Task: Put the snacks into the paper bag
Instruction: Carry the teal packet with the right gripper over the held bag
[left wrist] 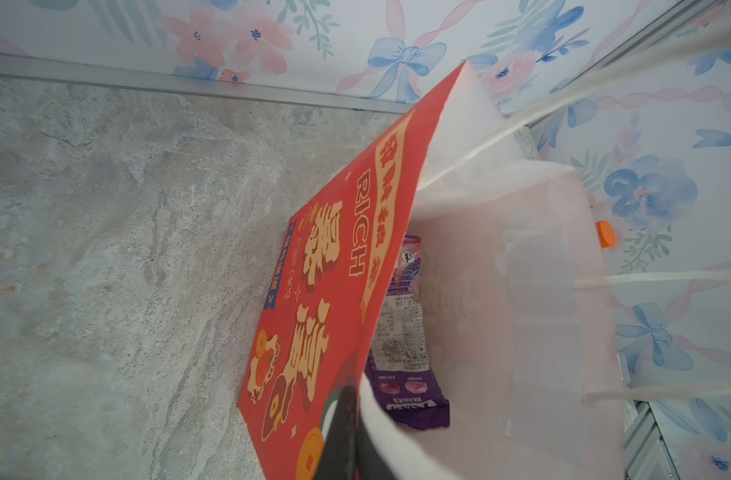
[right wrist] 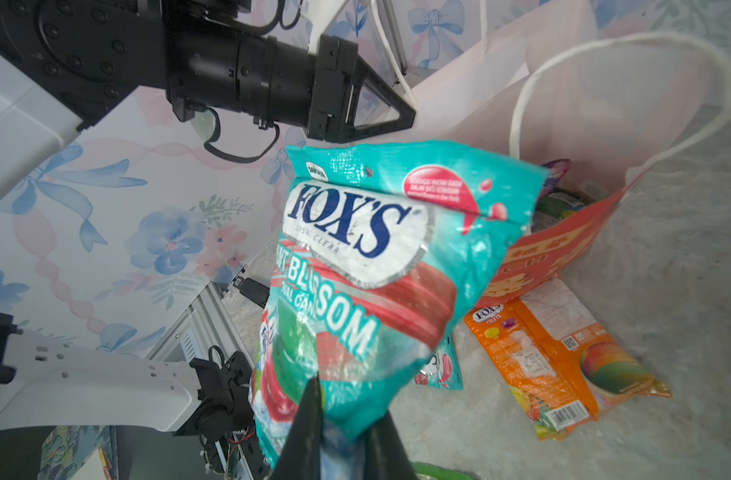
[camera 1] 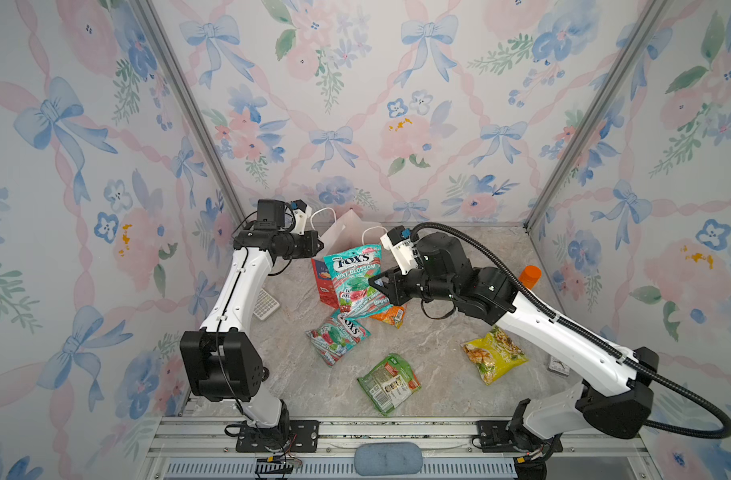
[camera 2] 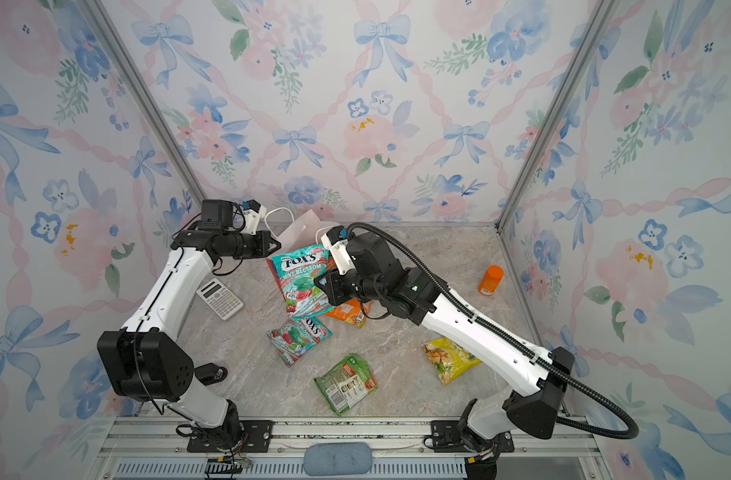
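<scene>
The red paper bag (camera 1: pixel 342 227) (left wrist: pixel 347 291) stands at the back, mouth open, and my left gripper (camera 1: pixel 320 245) (left wrist: pixel 351 436) is shut on its rim. A purple packet (left wrist: pixel 401 332) lies inside. My right gripper (camera 1: pixel 374 284) (right wrist: pixel 347 399) is shut on a teal FOX'S packet (camera 1: pixel 353 274) (right wrist: pixel 376 257), which hangs in front of the bag's mouth. On the table lie another teal packet (camera 1: pixel 339 336), an orange one (camera 1: pixel 391 315) (right wrist: pixel 563 353), a green one (camera 1: pixel 391 382) and a yellow one (camera 1: pixel 494 353).
A white calculator (camera 1: pixel 266 305) lies left of the bag, half under my left arm. An orange bottle (camera 1: pixel 530 274) stands by the right wall. A small grey thing (camera 1: pixel 558 365) lies at the right edge. Flowered walls close in three sides.
</scene>
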`<state>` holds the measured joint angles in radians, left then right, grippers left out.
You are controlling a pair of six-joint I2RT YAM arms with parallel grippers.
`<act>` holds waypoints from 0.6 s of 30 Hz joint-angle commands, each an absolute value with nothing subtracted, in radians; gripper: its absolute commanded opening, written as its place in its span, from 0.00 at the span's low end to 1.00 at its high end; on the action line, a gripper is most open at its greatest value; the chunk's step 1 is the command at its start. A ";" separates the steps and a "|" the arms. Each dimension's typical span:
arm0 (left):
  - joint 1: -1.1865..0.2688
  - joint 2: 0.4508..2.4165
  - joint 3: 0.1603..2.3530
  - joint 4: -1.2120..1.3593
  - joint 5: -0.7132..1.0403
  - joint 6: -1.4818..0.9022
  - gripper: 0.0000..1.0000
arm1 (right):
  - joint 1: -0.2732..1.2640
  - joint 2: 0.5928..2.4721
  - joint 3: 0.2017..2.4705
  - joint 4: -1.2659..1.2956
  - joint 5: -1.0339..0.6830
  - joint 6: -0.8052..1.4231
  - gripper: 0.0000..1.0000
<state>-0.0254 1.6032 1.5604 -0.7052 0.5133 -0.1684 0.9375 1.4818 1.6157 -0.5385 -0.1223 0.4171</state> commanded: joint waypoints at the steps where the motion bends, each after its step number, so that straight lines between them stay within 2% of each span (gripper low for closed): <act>1: -0.022 1.575 1.545 -0.733 0.508 -0.177 0.00 | 0.926 1.523 1.700 -0.506 -0.109 0.377 0.00; 6: -0.022 1.578 1.546 -0.732 0.512 -0.176 0.00 | 0.888 1.605 1.810 -0.514 -0.134 0.369 0.00; 18: -0.021 1.575 1.548 -0.732 0.517 -0.176 0.00 | 0.820 1.809 2.054 -0.472 -0.039 0.330 0.00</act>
<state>-0.0254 1.5997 1.5597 -0.7055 0.5133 -0.1684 0.8352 1.7798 1.9778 -0.5224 -0.0834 0.3607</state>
